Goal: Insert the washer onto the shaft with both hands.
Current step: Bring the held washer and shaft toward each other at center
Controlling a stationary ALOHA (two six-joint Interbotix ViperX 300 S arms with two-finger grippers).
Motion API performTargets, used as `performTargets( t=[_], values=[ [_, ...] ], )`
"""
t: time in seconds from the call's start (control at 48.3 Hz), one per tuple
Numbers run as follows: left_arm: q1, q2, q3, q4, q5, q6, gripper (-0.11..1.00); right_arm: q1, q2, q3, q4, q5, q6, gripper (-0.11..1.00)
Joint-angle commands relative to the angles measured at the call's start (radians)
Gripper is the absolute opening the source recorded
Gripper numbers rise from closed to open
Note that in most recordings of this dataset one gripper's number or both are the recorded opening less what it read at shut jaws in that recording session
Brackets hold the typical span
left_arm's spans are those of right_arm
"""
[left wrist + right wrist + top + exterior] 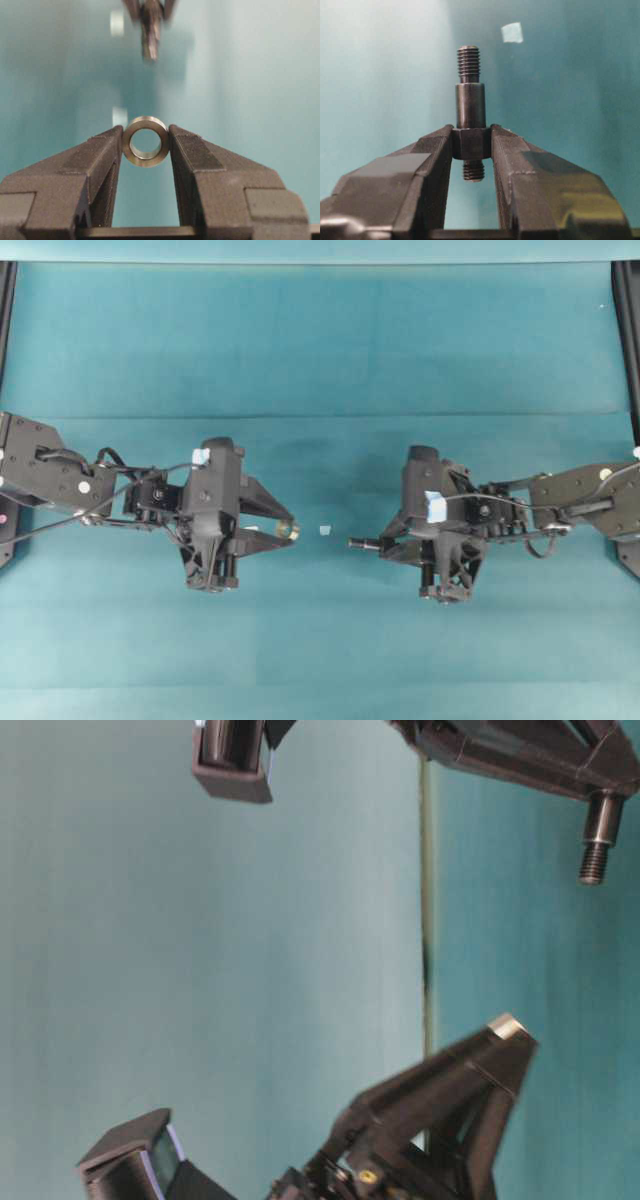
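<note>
My left gripper (146, 139) is shut on the washer (145, 141), a silvery ring pinched edge-on between the fingertips, its hole facing outward. In the overhead view the washer (293, 531) shows at the tip of the left gripper (290, 530). My right gripper (471, 142) is shut on the shaft (470, 102), gripping its thicker collar; the threaded end points away from the jaws. From overhead the shaft (363, 543) sticks out leftward from the right gripper (383, 541), a gap apart from the washer. The table-level view shows the shaft (598, 838) and the washer (508, 1026).
A tiny pale tape square (324, 530) lies on the teal table (320, 350) between the two gripper tips. Dark frame posts (628, 330) stand at the left and right edges. Both arms reach in from the sides at mid-table.
</note>
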Motion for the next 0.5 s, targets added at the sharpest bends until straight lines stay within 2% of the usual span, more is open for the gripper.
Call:
performTargets(
  t=[0.0,0.124,0.269,0.477],
  values=[
    [-0.005,-0.008,-0.009,0.002,-0.041,-0.023,0.36,0.008,-0.015,0.005,0.000,-0.040,0.018,0.01],
    [-0.009,0.000,-0.009,0.002,-0.071,-0.055,0.36,0.009,-0.012,0.021,0.000,-0.092,0.037,0.01],
    [-0.020,0.017,-0.023,0.002,-0.080,-0.060,0.36,0.011,-0.011,0.037,0.000,-0.158,0.058,0.01],
    [-0.025,0.043,-0.044,0.002,-0.086,-0.060,0.36,0.012,-0.006,0.043,0.000,-0.189,0.072,0.01]
  ],
)
